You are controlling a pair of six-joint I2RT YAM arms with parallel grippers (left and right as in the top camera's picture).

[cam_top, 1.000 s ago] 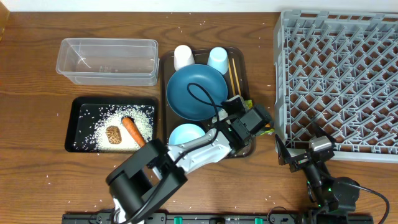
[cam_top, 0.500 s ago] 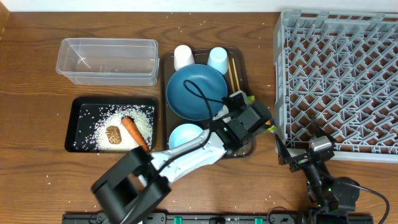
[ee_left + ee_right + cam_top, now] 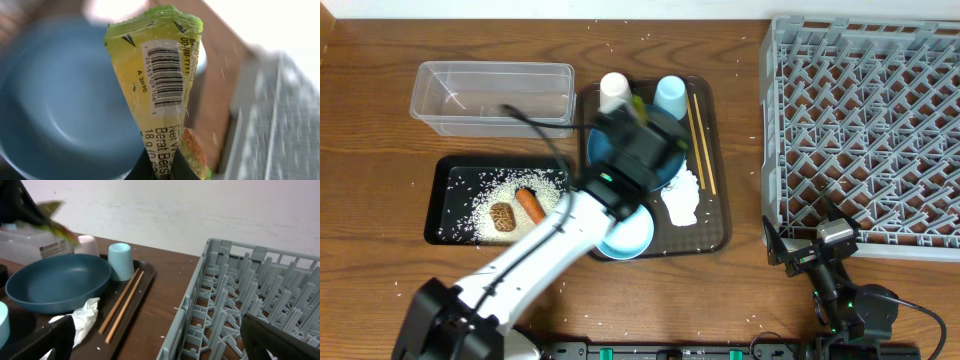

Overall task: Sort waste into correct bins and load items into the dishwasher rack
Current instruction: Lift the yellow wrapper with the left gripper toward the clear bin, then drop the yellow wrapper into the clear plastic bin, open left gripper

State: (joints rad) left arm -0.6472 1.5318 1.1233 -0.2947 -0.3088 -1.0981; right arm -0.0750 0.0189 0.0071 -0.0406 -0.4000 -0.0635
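Overhead, the left gripper point(image 3: 640, 125) has swung from the lower right corner of the brown serving tray point(image 3: 720, 232) up over the dark blue plate point(image 3: 665, 165), near the white cup point(image 3: 614, 90) and light blue cup point(image 3: 670, 95). A sliver of the green-yellow snack wrapper point(image 3: 638, 104) shows at its tip. With the arm gone, the crumpled tissue point(image 3: 682, 196) now lies uncovered beside the pale bowl point(image 3: 625, 236). The carrot point(image 3: 530, 205) and rice point(image 3: 485, 190) are unmoved in the black tray point(image 3: 438, 200). The right gripper point(image 3: 810, 248) has not shifted from beside the rack point(image 3: 865, 130).

From the left wrist, the jaws are clamped tight on the wrapper's lower end; it stands upright over the blurred plate.

From the right wrist, that gripper's fingers point(image 3: 50, 340) are spread wide and empty, and the wrapper is a blur at top left.
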